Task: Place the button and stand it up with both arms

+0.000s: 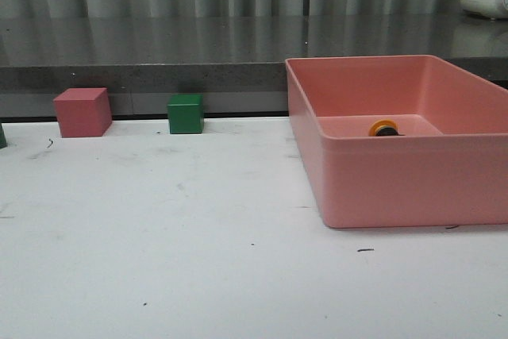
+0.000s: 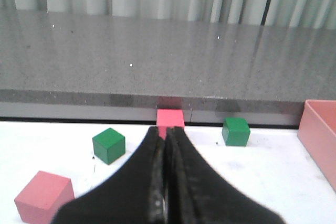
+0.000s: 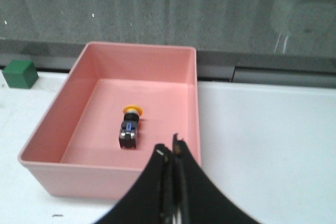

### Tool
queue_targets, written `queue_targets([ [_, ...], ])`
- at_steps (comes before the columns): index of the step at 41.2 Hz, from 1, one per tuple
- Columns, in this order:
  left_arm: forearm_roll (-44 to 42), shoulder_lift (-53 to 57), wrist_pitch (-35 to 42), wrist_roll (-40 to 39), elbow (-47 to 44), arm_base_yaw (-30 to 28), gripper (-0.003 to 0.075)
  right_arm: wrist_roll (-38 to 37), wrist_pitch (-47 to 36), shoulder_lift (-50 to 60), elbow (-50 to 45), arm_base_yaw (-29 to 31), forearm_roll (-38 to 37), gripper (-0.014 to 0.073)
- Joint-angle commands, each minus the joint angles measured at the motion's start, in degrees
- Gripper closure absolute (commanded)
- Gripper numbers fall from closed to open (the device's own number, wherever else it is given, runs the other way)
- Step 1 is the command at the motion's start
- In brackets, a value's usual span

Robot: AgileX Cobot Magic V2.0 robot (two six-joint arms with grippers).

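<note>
The button (image 3: 130, 127) lies on its side inside the pink bin (image 3: 191, 108), yellow cap toward the far wall, black body with blue base nearer. In the front view only its yellow cap (image 1: 384, 128) and part of its black body show above the bin's near wall (image 1: 413, 180). My right gripper (image 3: 171, 149) is shut and empty, above the bin's near right corner, apart from the button. My left gripper (image 2: 166, 132) is shut and empty over the white table, short of a pink cube. Neither arm shows in the front view.
A pink cube (image 1: 82, 111) and a green cube (image 1: 186, 113) stand at the table's back edge. The left wrist view shows a pink cube (image 2: 170, 118), two green cubes (image 2: 108, 145) (image 2: 235, 131) and a nearer pink cube (image 2: 43, 196). A grey ledge (image 1: 159, 53) runs behind.
</note>
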State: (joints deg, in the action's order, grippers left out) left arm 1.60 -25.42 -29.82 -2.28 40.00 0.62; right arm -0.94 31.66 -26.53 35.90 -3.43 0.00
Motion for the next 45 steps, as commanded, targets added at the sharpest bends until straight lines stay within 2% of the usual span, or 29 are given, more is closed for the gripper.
queue_targets([
  [1, 0.55, -3.04, 2.42, -0.03, 1.87, -0.05, 0.074, 0.57, -3.69, -3.46, 2.05, 0.44, 0.0, 0.0662],
  [10, 0.79, -7.62, 2.3, -0.03, 1.77, -0.05, 0.074, 0.57, -1.06, -8.98, 2.05, 0.44, 0.0, 0.0657],
  [13, 0.42, -8.69, 2.3, -0.03, 1.77, -0.05, 0.074, 0.94, -0.28, -10.35, 2.05, 0.44, 0.0, 0.0629],
  [17, -0.63, -9.87, 2.3, -0.03, 1.77, -0.05, 0.0736, 0.94, 0.65, -12.26, 2.05, 0.44, 0.0, 0.0488],
  [21, -2.2, -10.53, 2.3, -0.03, 1.65, -0.05, 0.0662, 0.94, 1.44, -13.6, 2.05, 0.44, 0.0, 0.0244],
  [25, -2.29, -10.64, 2.41, -0.03, 1.65, -0.05, 0.0471, 0.94, 1.57, -14.63, 2.05, 0.44, 0.0, 0.0022],
  [27, -2.29, -10.64, 2.62, -0.03, 1.65, -0.05, 0.0341, 0.94, 1.69, -14.74, 2.05, 0.36, 0.0, -0.0038],
  [30, -2.1, -10.64, 2.63, -0.03, 1.65, 0.07, 0.0226, 0.94, 2.24, -15.27, 2.34, -0.24, 0.0, -0.0047],
  [32, -2.1, -10.64, 2.63, -0.03, 1.65, 0.82, 0.0197, 0.94, 3.0, -15.27, 3.08, -1.04, 0.92, -0.0038],
  [38, -1.6, -10.64, 2.23, -0.03, 1.78, 5.97, 0.0215, 0.94, 6.98, -17.42, 6.84, -4.79, 1.17, -0.0029],
  [45, -1.6, -10.64, -2.08, -0.03, 2.75, 13.83, 0.0249, 0.94, 10.83, -22.26, 12.02, -8.88, 1.17, -0.0029],
])
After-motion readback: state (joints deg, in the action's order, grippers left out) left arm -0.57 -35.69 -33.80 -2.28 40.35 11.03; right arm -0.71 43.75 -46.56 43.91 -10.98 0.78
